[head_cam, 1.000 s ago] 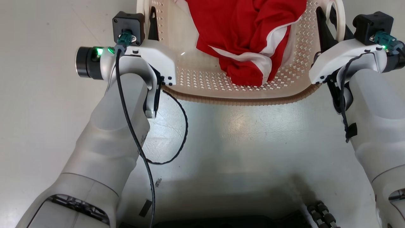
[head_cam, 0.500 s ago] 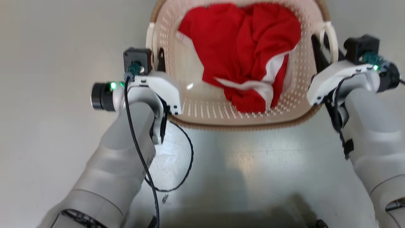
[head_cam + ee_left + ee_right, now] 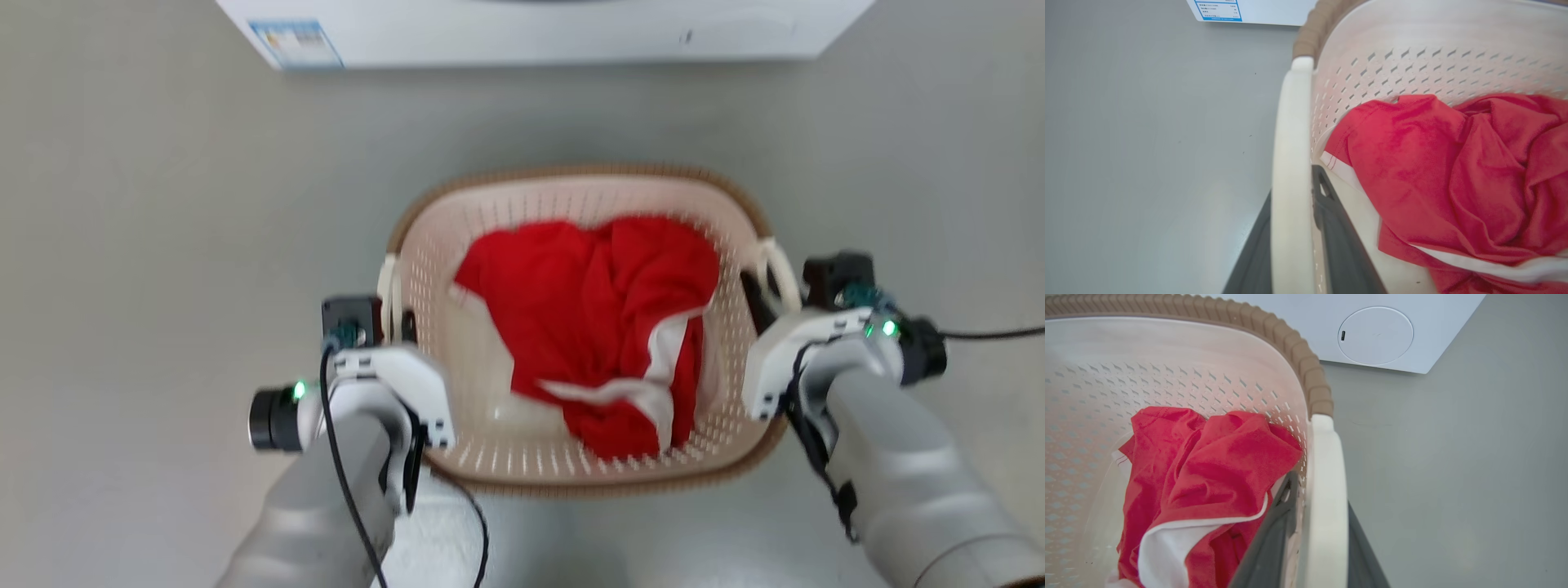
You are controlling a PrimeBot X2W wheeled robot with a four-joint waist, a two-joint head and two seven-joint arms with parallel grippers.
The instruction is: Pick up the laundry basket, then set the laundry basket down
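Note:
The laundry basket (image 3: 498, 457), cream perforated plastic with a brown woven-look rim, sits mid-view between my arms and holds a red and white garment (image 3: 596, 327). My left gripper (image 3: 398, 322) is shut on the basket's left loop handle (image 3: 1290, 171), one dark finger inside the wall and one outside. On the other side, my right gripper (image 3: 767, 294) is shut on the right loop handle (image 3: 1325, 477) in the same way. In the wrist views, the left gripper (image 3: 1292, 183) and right gripper (image 3: 1321, 490) each straddle their handle. Whether the basket touches the floor I cannot tell.
A big white washing machine (image 3: 539, 33) stands across the far side, with a blue-edged label (image 3: 295, 42) at its left and a round cover (image 3: 1375, 335) low on its front. Grey floor (image 3: 163, 245) surrounds the basket. A black cable (image 3: 478, 531) loops beside my left forearm.
The head view has shifted: the basket and both grippers now appear lower and smaller, and the washing machine has come into view at the top. Both grippers stay on the handles.

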